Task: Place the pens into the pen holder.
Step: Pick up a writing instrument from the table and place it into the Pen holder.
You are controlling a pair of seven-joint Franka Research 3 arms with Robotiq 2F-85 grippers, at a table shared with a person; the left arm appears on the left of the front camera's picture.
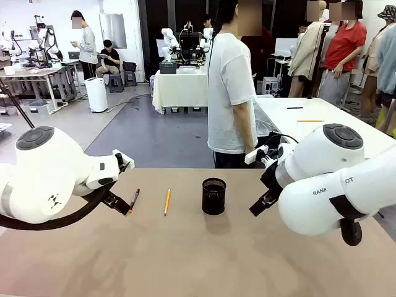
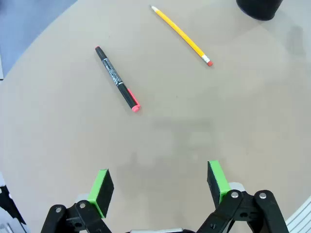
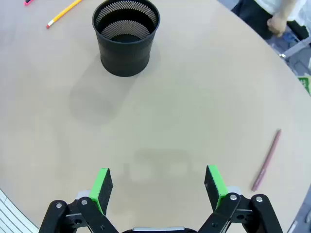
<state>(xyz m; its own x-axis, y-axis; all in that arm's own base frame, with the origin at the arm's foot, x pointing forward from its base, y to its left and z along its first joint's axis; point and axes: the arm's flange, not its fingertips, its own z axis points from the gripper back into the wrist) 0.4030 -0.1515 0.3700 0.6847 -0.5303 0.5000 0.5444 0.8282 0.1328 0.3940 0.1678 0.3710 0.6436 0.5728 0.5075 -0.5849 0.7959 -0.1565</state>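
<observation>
The pen holder stands upright on the counter, with its mesh wall and open mouth turned up. It is ahead of the right gripper and well apart from it, a little to the side of the finger that shows on the left in this wrist view. The right gripper is wide open, with its two green pads far from each other, and nothing is between them. It hangs over bare counter. A dark red pen lies flat on the counter, out to the side of this gripper's other finger and not touching it.

On the other side of the holder lie two more pens, side by side and near each other but not touching. The yellow pencil is the nearer one to the holder. The black pen with a pinkish-red end lies ahead of the left gripper, closer to it than the pencil is. The left gripper is also fully open and holds nothing.

Behind the far edge of the counter stands a person in a white T-shirt, and a hand hangs down by the side.
</observation>
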